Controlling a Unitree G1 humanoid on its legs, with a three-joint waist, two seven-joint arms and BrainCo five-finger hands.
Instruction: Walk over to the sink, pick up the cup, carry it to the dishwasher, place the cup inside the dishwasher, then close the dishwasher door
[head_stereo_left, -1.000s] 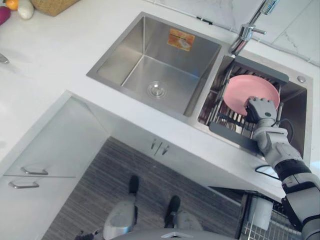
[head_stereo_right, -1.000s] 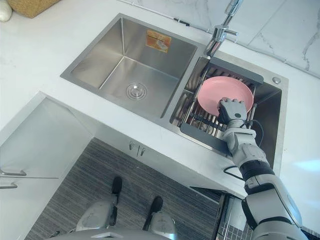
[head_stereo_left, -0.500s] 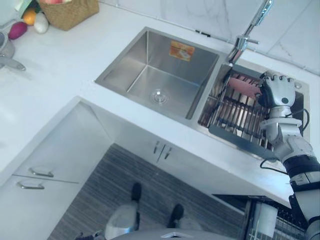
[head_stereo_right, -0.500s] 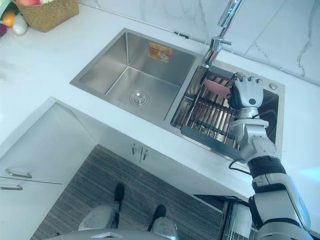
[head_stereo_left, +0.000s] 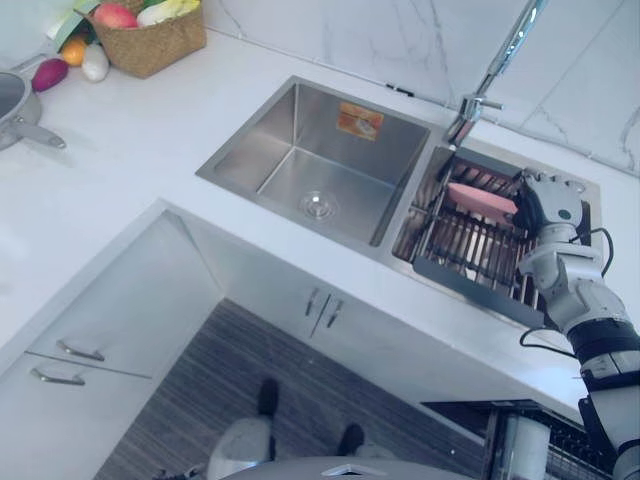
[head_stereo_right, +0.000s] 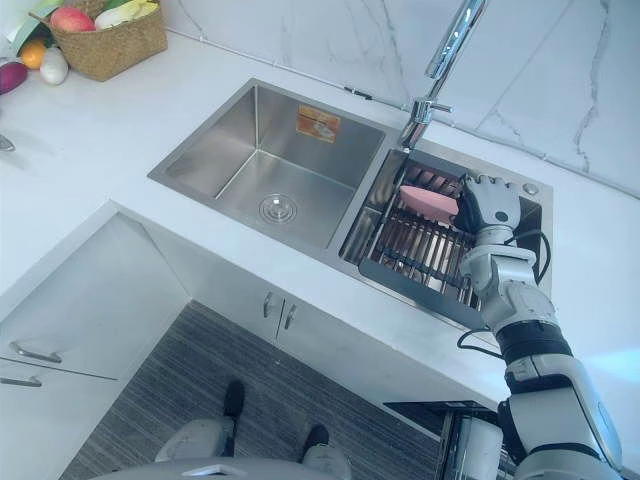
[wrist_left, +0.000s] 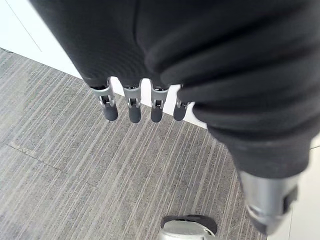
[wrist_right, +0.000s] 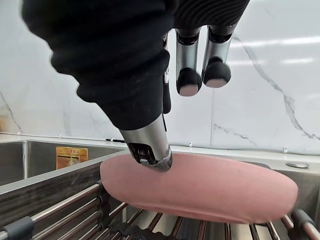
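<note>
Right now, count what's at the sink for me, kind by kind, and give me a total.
Basins: 2
Faucet: 1
Dish rack: 1
Pink plate, held by the right robot hand: 1
Total: 5
</note>
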